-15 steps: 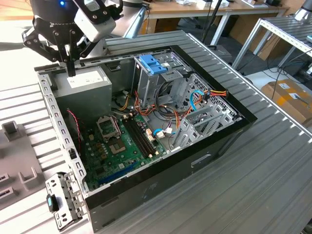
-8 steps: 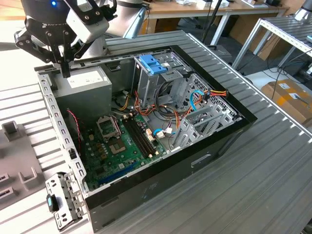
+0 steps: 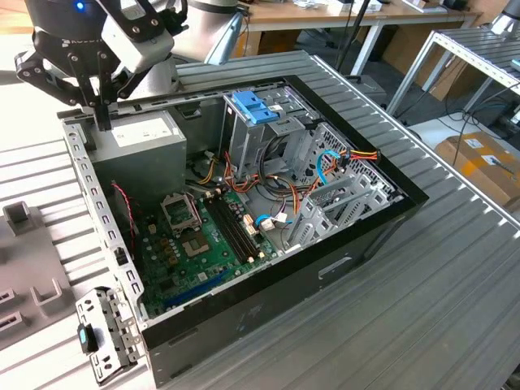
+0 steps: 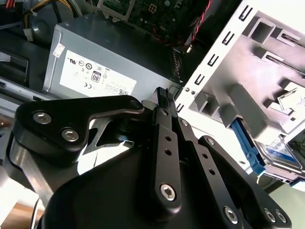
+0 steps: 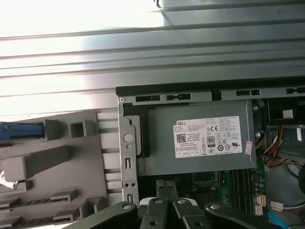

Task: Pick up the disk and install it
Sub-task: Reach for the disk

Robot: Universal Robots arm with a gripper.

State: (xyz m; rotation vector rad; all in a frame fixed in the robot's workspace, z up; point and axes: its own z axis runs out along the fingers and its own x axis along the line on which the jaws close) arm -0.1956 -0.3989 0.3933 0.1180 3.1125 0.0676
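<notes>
Jaws together, empty; disk on its edge, label sideways.

Glare is bleaching the tabletop in the first wrist view; shade is darkening the inside of the computer case.

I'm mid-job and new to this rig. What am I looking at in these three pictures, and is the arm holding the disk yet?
The exterior view shows a robot arm over an open computer case on a ribbed metal table. Both wrist views come from cameras on the arm, looking past its black jaws. The jaws are shut, empty, above the grey power supply in the case's corner. The disk stands at a grey holder beside the case, in the second wrist view.
</notes>
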